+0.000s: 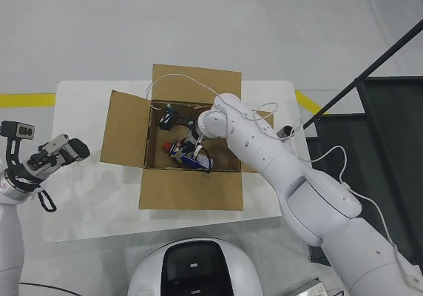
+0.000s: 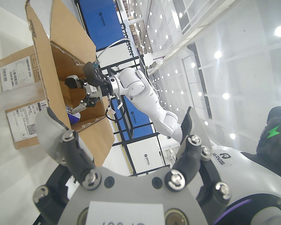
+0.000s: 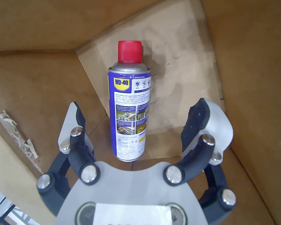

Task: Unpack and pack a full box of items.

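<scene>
An open cardboard box [image 1: 189,166] stands in the middle of the white table [image 1: 86,211], all its flaps folded out. A blue spray can with a red cap [image 3: 128,108] lies on the box floor [image 3: 178,71]; the same can [image 1: 183,154] also shows from above. My right gripper [image 3: 136,106] is down inside the box, open, with a finger on either side of the can and a gap to each. My left gripper [image 2: 118,115] hangs open and empty off the table's left edge, facing the box [image 2: 61,76]. From there the right gripper [image 2: 80,92] is visible in the box.
The box's front flap [image 1: 191,190] is folded out above the table towards me, and the left flap [image 1: 124,127] is folded out to the left. A white cable [image 1: 182,80] loops over the back flap. A black metal frame [image 1: 396,111] stands beyond the table's right side.
</scene>
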Robot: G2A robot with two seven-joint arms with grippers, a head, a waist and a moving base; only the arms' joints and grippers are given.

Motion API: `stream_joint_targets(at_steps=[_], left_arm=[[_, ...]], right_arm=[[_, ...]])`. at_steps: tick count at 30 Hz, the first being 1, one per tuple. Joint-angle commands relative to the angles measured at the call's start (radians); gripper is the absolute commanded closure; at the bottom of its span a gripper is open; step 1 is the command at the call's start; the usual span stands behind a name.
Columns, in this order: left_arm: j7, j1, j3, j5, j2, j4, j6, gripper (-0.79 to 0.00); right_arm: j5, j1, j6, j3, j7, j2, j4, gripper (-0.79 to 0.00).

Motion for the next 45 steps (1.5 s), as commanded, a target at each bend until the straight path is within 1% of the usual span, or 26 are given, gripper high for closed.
stream_joint_targets(at_steps=[1,6,12,26,27,28,29,30,35,36,38,43,45], left_arm=[[0.0,0.0,0.0,0.0,0.0,0.0,0.0,-0.785],[0.0,0.0,0.0,0.0,0.0,0.0,0.0,-0.785],[0.0,0.0,0.0,0.0,0.0,0.0,0.0,-0.785],[0.0,0.0,0.0,0.0,0.0,0.0,0.0,-0.785],[0.0,0.0,0.0,0.0,0.0,0.0,0.0,-0.785],[0.0,0.0,0.0,0.0,0.0,0.0,0.0,-0.785],[0.0,0.0,0.0,0.0,0.0,0.0,0.0,-0.785],[0.0,0.0,0.0,0.0,0.0,0.0,0.0,-0.785],[0.0,0.0,0.0,0.0,0.0,0.0,0.0,-0.785],[0.0,0.0,0.0,0.0,0.0,0.0,0.0,-0.785],[0.0,0.0,0.0,0.0,0.0,0.0,0.0,-0.785],[0.0,0.0,0.0,0.0,0.0,0.0,0.0,-0.785],[0.033,0.006,-0.004,0.007,0.001,-0.008,0.006,-0.785]], right_arm=[[0.01,-0.007,0.01,-0.001,0.01,-0.003,0.007,-0.785],[0.029,-0.018,-0.005,-0.01,0.032,-0.014,0.032,-0.785],[0.033,-0.015,0.018,-0.023,0.016,-0.032,0.075,-0.785],[0.012,-0.002,0.044,-0.075,-0.022,-0.098,0.162,-0.785],[0.009,0.001,0.048,-0.078,-0.025,-0.102,0.172,-0.637],[0.004,0.004,0.055,-0.081,-0.028,-0.105,0.183,-0.514],[0.002,0.007,0.063,-0.082,-0.033,-0.109,0.193,-0.437],[0.001,0.01,0.069,-0.083,-0.036,-0.113,0.204,-0.379],[-0.002,0.023,0.08,-0.086,-0.04,-0.128,0.248,-0.345],[0.0,0.025,0.077,-0.086,-0.042,-0.131,0.255,-0.305],[0.0,0.028,0.073,-0.087,-0.041,-0.136,0.269,0.0],[0.005,0.039,0.035,-0.083,-0.052,-0.142,0.292,0.0],[0.005,0.048,0.019,-0.08,-0.051,-0.141,0.3,0.0]])
